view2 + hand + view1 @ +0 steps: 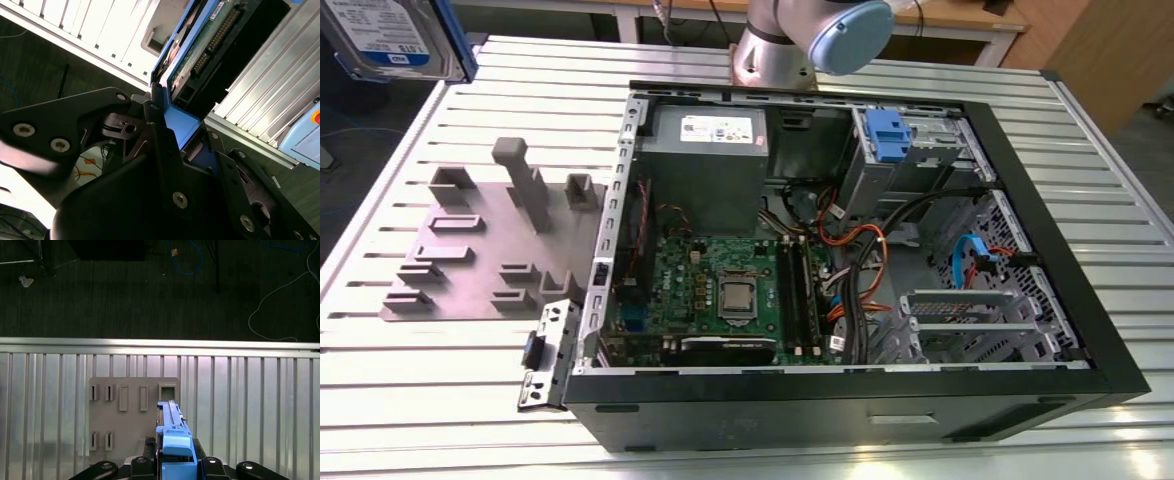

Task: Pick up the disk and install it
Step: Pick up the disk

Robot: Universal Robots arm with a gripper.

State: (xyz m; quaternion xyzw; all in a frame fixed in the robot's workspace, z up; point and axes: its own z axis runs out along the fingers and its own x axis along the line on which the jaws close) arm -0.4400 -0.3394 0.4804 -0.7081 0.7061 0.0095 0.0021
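Black claw (177, 125) clamps the flat rectangular disk (390, 38) by its blue plastic frame (176, 450).

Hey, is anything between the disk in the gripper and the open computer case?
Nothing visible does. The gripper holds the disk in the air over the grey fixture plate, and the computer case lies open on top. Inside, cables run beside the drive cage.

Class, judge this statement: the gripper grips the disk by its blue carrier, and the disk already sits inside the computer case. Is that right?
No. The gripper does grip the disk by its blue carrier, but the exterior view shows the disk outside the computer case, held at that view's upper left.
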